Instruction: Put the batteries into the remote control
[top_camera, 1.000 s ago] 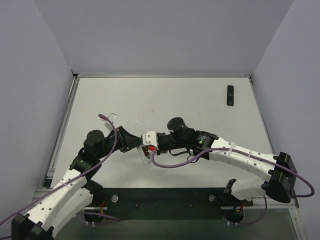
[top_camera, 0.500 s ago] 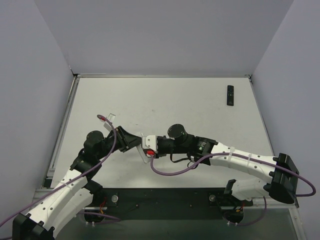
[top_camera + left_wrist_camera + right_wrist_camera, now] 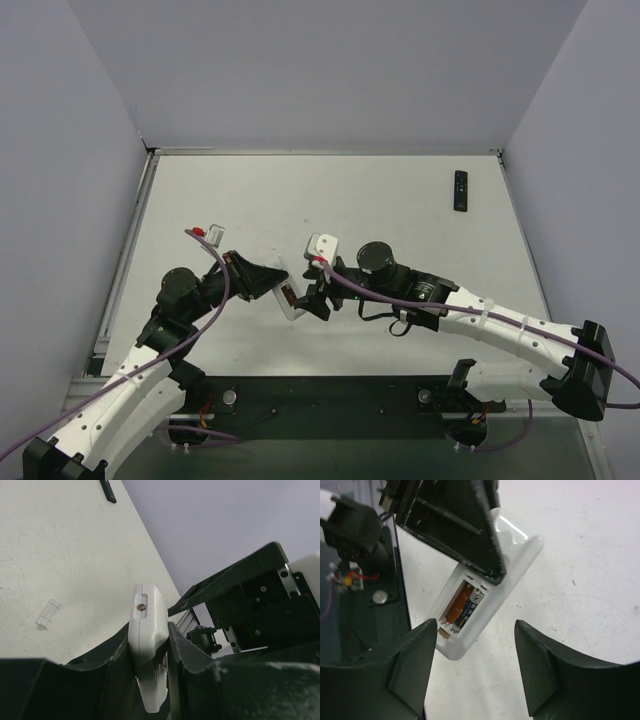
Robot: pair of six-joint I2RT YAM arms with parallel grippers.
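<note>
Arms reach in from the near edge of the table [image 3: 350, 200], and I read everything off the white remote [image 3: 291, 299], which sits between the two wrists just ahead of the bases. My left gripper [image 3: 272, 284] is clamped on it: on the left wrist camera the fingers [image 3: 118, 652] press both long sides of the body, which stands up between them with its rounded end and a small round brownish spot facing the lens. My right gripper [image 3: 316, 297] hangs just to the right of the white remote, with its jaws spread wide and gripping nothing. On the right wrist camera, both dark fingers [image 3: 415, 667] frame the remote without touching it. From there I look into the open battery bay [image 3: 462, 607] at the remote's lower end. One battery [image 3: 470, 609] lies lengthwise inside, with an orange strip next to it that I cannot identify. The remote appears lifted and tilted off the table, though I cannot tell how high. Beyond and to the left of it, a small clear plastic piece [image 3: 48, 614] lies flat on the surface. Well apart, toward the far right edge, a slim black remote [image 3: 460, 190] lies alone, pointing away from me.
</note>
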